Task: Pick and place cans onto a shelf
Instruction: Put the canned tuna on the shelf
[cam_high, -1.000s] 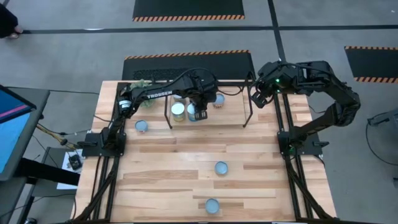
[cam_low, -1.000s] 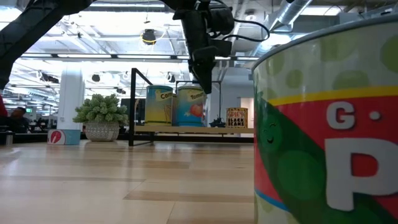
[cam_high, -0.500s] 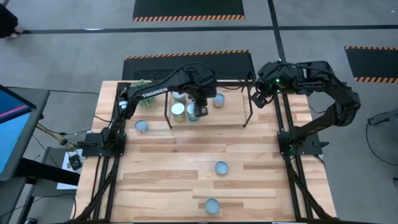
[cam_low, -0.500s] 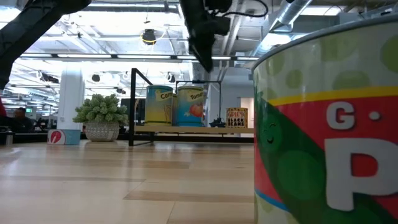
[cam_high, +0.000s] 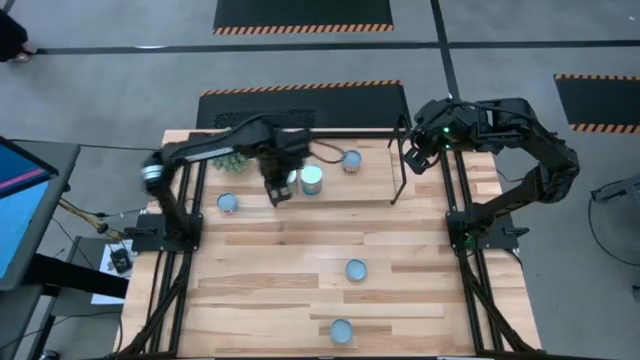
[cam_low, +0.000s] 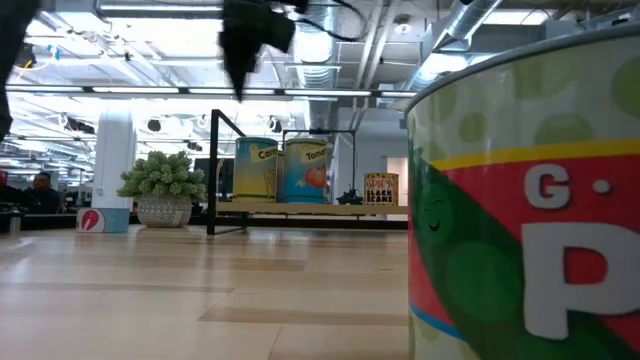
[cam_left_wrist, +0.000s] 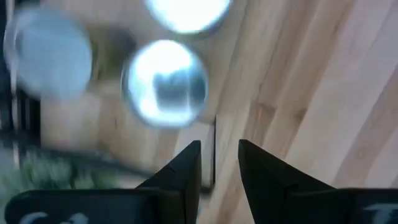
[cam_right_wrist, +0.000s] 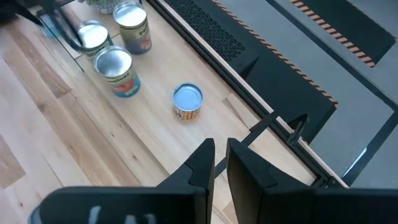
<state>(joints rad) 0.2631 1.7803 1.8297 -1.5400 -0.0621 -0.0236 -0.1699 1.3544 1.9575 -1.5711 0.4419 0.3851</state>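
The left pincer (cam_high: 277, 190) hangs empty over the shelf (cam_high: 395, 190) at the far side of the surface (cam_high: 280, 270), its tips slightly parted, with two cans (cam_high: 312, 180) just to its right. The right pincer (cam_high: 412, 160), nearly clenched and empty, waits off the shelf's right end, well apart from the cans.

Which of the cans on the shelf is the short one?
The small blue-topped tin, standing alone toward the shelf's right end; the other cans there are taller and grouped together.
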